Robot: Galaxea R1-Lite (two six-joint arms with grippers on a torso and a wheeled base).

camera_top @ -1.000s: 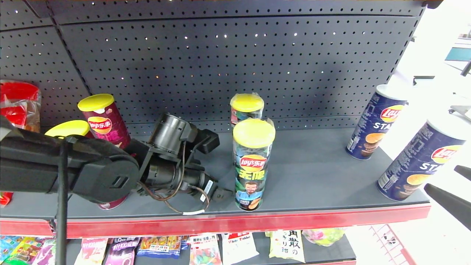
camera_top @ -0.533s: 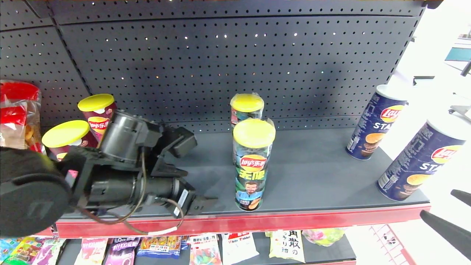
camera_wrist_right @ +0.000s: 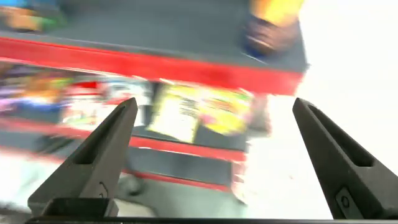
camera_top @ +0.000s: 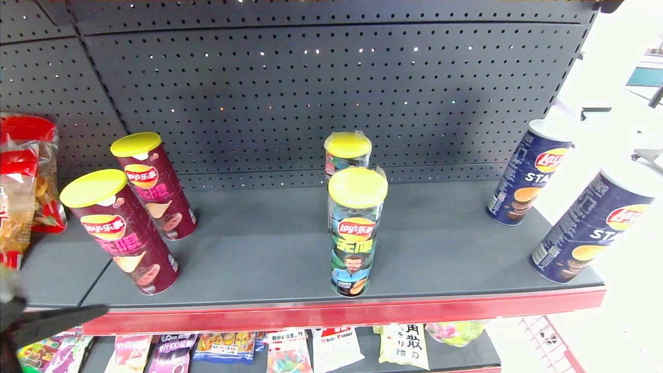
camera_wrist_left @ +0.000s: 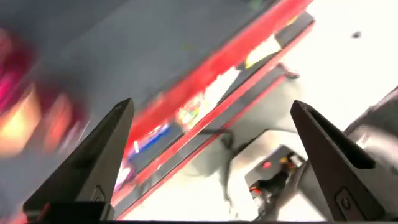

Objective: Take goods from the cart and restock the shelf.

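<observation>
Two maroon chip cans with yellow lids stand at the shelf's left, one at the front (camera_top: 120,231) and one behind it (camera_top: 154,184). Two green cans, front (camera_top: 355,234) and rear (camera_top: 346,148), stand mid-shelf. Two navy cans stand at the right, one at the back (camera_top: 525,173) and one at the front corner (camera_top: 588,228). One of my left gripper's fingers (camera_top: 62,315) lies low at the left, across the front of the shelf's red edge (camera_top: 342,312). My left gripper (camera_wrist_left: 211,106) is open and holds nothing, off the shelf front. My right gripper (camera_wrist_right: 214,102) is open too, facing the shelf edge (camera_wrist_right: 155,62).
Red snack bags (camera_top: 20,171) sit at the shelf's far left. Packets (camera_top: 331,347) lie on the lower shelf. The grey shelf board (camera_top: 259,254) has bare room between the maroon and green cans, and between the green and navy ones.
My left arm has pulled back off the shelf toward the lower left, uncovering the front maroon can, which stays standing. My right gripper's fingers have slid down off the head view's right edge.
</observation>
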